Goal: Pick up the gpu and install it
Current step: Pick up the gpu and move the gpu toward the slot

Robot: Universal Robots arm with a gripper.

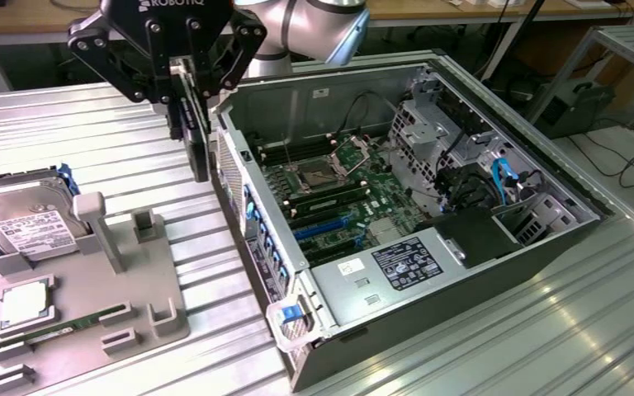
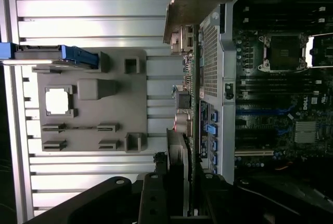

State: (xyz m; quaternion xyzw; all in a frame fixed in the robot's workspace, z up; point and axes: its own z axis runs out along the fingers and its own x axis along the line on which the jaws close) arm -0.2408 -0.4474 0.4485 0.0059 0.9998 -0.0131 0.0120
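While gripping the gpu (image 1: 199, 157) by its upper edge with the gripper (image 1: 188, 107), hovers above the ribbed table (image 1: 96, 132), holding the card upright just outside the open computer case (image 1: 482, 289) wall. Farther to the exterior view's left: grey tray (image 1: 146, 289) with hard drive (image 1: 20, 219).

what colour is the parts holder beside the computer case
Grey; the parts holder shows best in the wrist view.
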